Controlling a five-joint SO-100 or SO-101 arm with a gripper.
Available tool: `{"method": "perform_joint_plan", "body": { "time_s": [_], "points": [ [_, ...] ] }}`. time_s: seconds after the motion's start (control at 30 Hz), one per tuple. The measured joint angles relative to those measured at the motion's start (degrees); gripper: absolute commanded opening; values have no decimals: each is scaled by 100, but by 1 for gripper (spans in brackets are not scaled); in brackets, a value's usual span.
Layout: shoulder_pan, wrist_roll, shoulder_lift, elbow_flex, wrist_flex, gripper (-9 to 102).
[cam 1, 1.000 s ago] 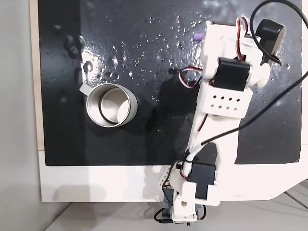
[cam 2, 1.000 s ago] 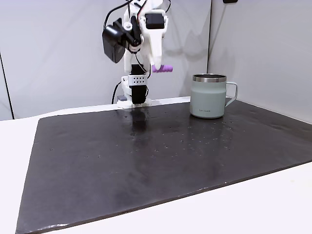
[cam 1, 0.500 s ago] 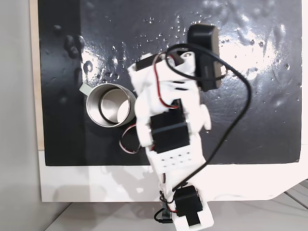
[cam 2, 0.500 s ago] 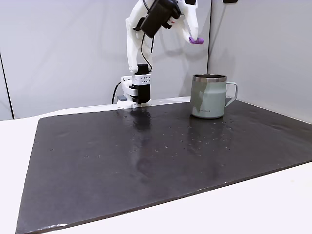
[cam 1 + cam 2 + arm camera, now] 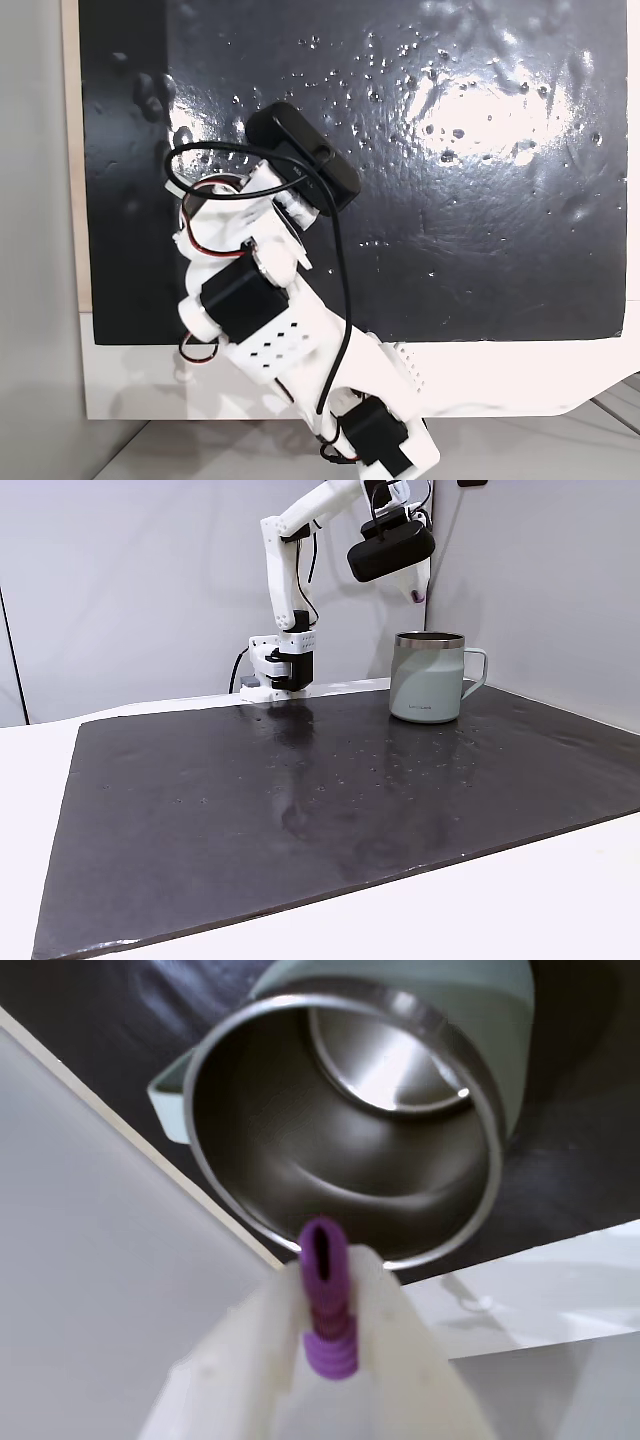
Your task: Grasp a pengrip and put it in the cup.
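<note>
Gripping the purple pengrip [image 5: 326,1300] between its two white fingers [image 5: 385,1335], the hand [image 5: 325,1265] is closed on it, the ribbed tube standing lengthwise in the narrow gap with its open end poking out past the fingertips. In the wrist view that end sits at the near rim of the metal cup [image 5: 345,1125], whose shiny inside lies open just beyond. In a fixed view from the side, the hand [image 5: 418,592] hangs above the cup [image 5: 430,677], apart from its rim, and the cup stands on the black mat [image 5: 300,800] covering the desk [image 5: 560,900]
</note>
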Motion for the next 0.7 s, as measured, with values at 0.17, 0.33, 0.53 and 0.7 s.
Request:
{"method": "perform_joint_plan", "body": {
  "time_s": [0.17,0.33,0.53,0.7],
  "points": [
    [26,-44,62,70,0,31],
    [9,-70,141,70,0,31],
    [18,-70,141,70,0,31],
    [9,-70,141,70,0,31]
  ]
}}
